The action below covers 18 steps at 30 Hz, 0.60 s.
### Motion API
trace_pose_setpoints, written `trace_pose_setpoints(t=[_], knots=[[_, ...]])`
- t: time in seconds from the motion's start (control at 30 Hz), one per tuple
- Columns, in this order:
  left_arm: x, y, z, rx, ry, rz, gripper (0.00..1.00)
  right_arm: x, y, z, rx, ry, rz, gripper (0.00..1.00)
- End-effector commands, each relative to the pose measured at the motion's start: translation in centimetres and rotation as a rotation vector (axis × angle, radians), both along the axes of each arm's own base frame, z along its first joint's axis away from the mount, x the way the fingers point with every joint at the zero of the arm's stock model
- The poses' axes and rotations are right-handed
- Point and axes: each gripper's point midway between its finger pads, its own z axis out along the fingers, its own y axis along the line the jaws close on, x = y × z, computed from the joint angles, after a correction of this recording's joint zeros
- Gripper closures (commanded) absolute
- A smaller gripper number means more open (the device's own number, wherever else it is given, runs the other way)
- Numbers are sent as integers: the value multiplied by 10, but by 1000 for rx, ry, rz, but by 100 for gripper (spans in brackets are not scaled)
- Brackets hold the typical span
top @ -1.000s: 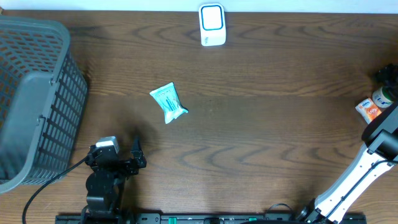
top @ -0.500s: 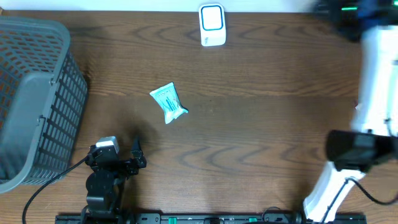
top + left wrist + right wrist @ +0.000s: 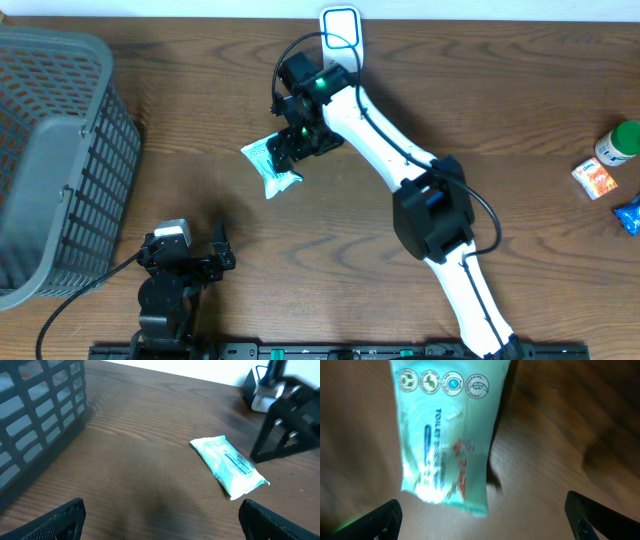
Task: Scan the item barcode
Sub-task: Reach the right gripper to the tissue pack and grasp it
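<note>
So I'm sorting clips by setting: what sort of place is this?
Likely a mock checkout bench for robot trials: a white barcode scanner at the far edge of the table, a grey mesh basket at the left, and a teal wipes pack to scan.

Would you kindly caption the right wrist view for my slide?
Open right gripper poised over a teal wipes packet on the wooden table.

The right arm (image 3: 370, 120) has swung from the right edge of the table (image 3: 500, 100) to its middle; the right gripper (image 3: 295, 145) now hangs wide open over the teal packet (image 3: 268, 170); a blue packet (image 3: 630, 214) is uncovered.
</note>
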Motion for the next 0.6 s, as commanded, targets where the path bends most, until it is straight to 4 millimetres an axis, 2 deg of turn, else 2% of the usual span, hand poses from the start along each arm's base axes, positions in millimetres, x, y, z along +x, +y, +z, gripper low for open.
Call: trace_pose_setpoints(t=[0.0, 0.2, 0.43, 0.47, 0.5, 0.53, 0.57], knots=[[-2, -1, -12, -10, 37, -4, 2, -4, 15, -21, 63, 54, 34, 1], [-2, -1, -12, -10, 37, -4, 2, -6, 30, -51, 111, 92, 42, 1], [-2, -1, -12, -10, 37, -4, 2, -16, 33, -93, 31, 117, 32, 1], [-2, -1, -12, -10, 37, -4, 2, -18, 30, -103, 0, 121, 18, 4], [-2, -1, -12, -10, 37, -4, 2, -20, 26, -113, -23, 132, 16, 13], [-2, -1, -12, -10, 37, -4, 2, -22, 22, -123, -47, 142, 9, 32], [-2, -1, -12, -10, 37, -4, 2, -23, 19, -127, -63, 146, 6, 43]])
